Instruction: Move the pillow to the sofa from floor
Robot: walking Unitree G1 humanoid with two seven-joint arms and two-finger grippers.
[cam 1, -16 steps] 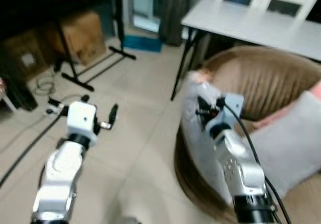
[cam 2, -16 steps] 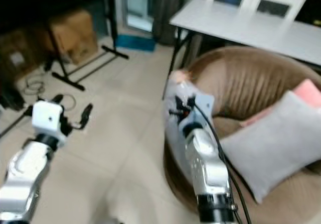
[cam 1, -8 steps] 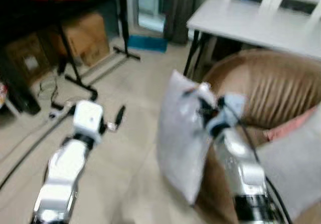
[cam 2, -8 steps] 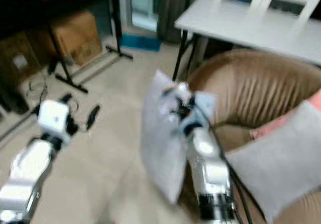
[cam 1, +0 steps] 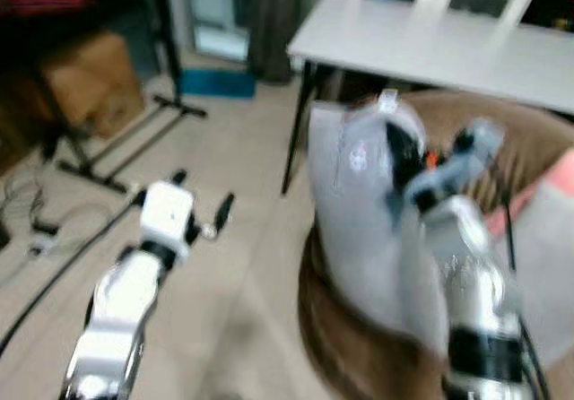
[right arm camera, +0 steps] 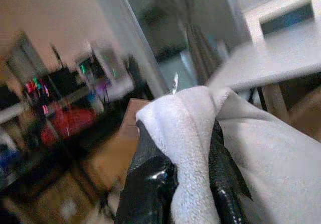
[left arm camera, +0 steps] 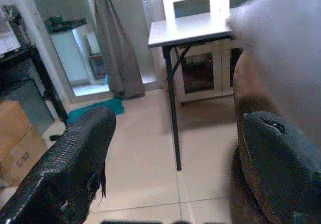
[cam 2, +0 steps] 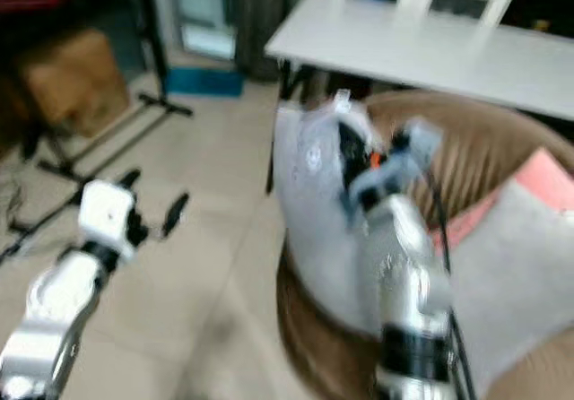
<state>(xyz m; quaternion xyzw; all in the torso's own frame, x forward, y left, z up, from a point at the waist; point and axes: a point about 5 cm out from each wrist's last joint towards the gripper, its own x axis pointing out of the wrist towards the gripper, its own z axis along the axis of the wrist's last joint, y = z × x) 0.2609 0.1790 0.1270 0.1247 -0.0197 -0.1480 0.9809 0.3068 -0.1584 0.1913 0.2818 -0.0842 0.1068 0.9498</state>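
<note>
1. The right gripper [cam 2: 352, 162] is raised over the near-left rim of the sofa [cam 2: 466, 162], its two black fingers [right arm camera: 150, 184] pinched tight on a fold at the top corner of the pillow [cam 2: 318, 230].
2. The pillow, pale grey, hangs upright from that grip, clear of the floor [cam 2: 215, 239]. Its lower part drapes against the sofa's left rim, and whether it rests on the seat cannot be told through the blur.
3. In the right wrist view the grey cloth [right arm camera: 200, 128] bulges up between the fingers and spills over both of them.
4. The left gripper [cam 1: 202, 207] is held out over the tiled floor on the left, well apart from the pillow. Its fingers [left arm camera: 75, 158] stand wide apart with nothing between them.
5. The sofa is a round brown piece with a ribbed back, on the right of the scene.
6. A second grey cushion [cam 2: 511, 256] already lies on the sofa's right side, with a pink cushion [cam 2: 547, 171] just behind it.
7. A white table [cam 1: 430, 46] with black legs stands just beyond the sofa, on the far side.
8. On the far left are a cardboard box [cam 1: 85, 82], a black stand [cam 1: 134, 135] with its feet on the floor, and a teal mat [cam 1: 215, 82] by a glass door.
9. Black cables [cam 1: 54, 256] trail across the floor at the near left.
</note>
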